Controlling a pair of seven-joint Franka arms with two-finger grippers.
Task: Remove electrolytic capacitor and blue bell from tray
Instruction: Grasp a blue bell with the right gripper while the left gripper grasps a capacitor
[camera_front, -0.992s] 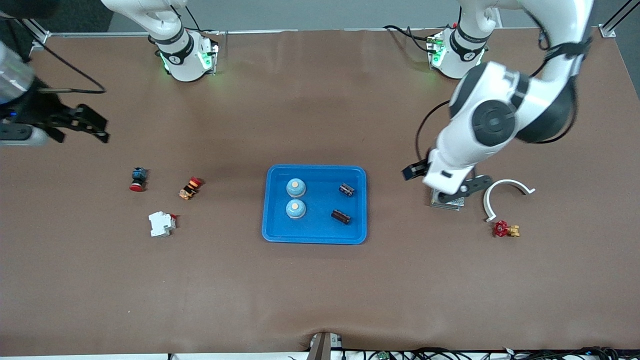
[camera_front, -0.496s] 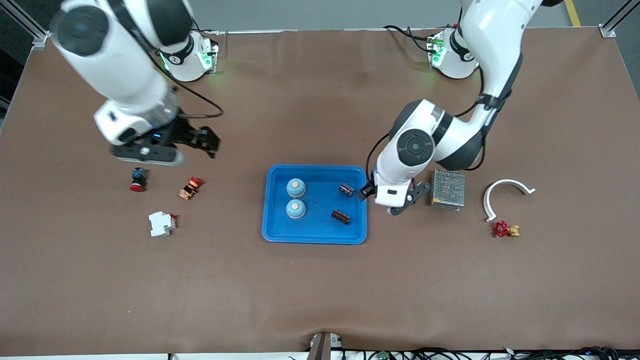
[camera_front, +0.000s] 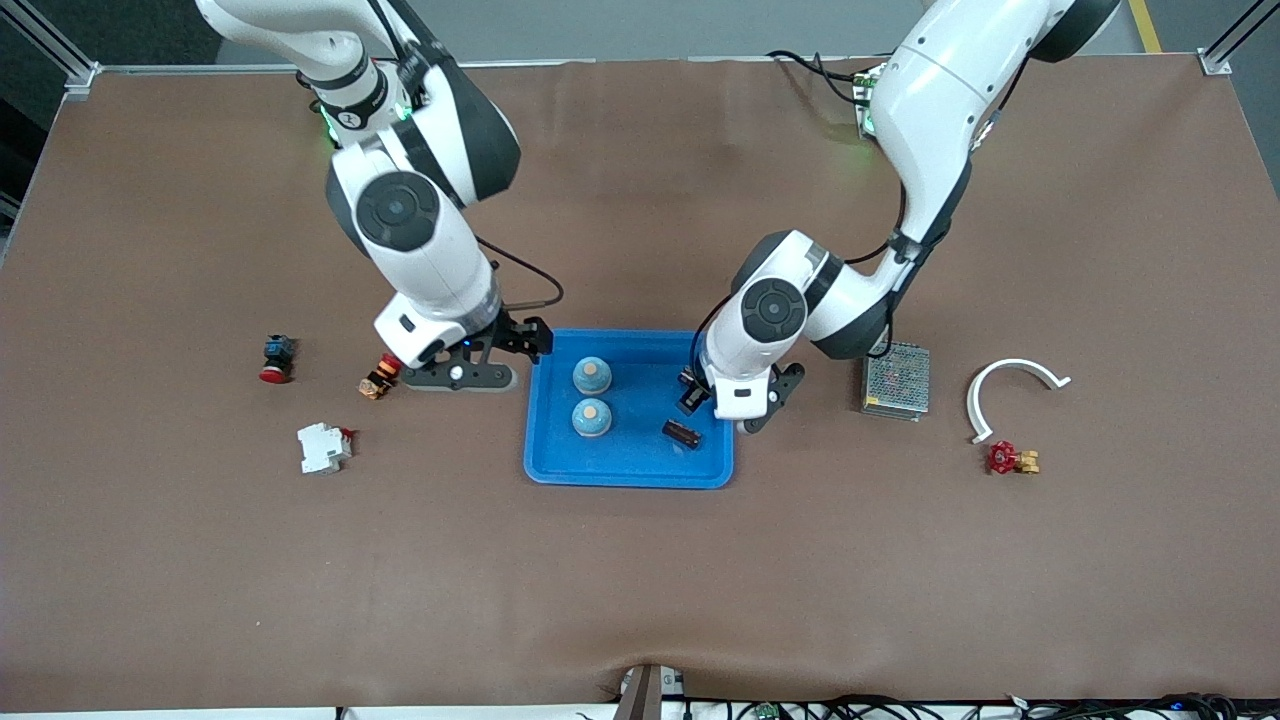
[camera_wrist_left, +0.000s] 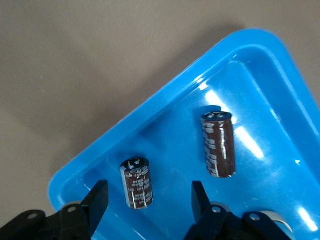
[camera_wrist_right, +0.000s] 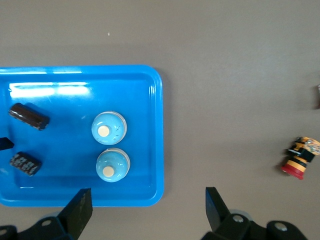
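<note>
A blue tray (camera_front: 630, 478) holds two light-blue bells (camera_front: 592, 375) (camera_front: 591, 418) and two dark capacitors. My left gripper (camera_front: 695, 392) hangs open over the tray's end toward the left arm. One capacitor (camera_wrist_left: 136, 182) lies below and between its fingers, and the gripper partly hides it in the front view. The other capacitor (camera_front: 683, 434) (camera_wrist_left: 218, 144) lies beside it, nearer the front camera. My right gripper (camera_front: 527, 340) (camera_wrist_right: 147, 204) is open and empty over the tray's rim (camera_wrist_right: 159, 125) toward the right arm's end, with both bells (camera_wrist_right: 109, 127) (camera_wrist_right: 113, 165) in its wrist view.
Toward the right arm's end lie a red push button (camera_front: 275, 358), an orange-and-red switch (camera_front: 380, 375) (camera_wrist_right: 298, 156) and a white breaker (camera_front: 323, 447). Toward the left arm's end lie a metal mesh box (camera_front: 895, 380), a white curved clip (camera_front: 1015, 392) and a red valve (camera_front: 1012, 459).
Both arms swung in to the tray. The left gripper came from over the mesh box. The right gripper came from the right arm's end of the table. The objects have not moved.
</note>
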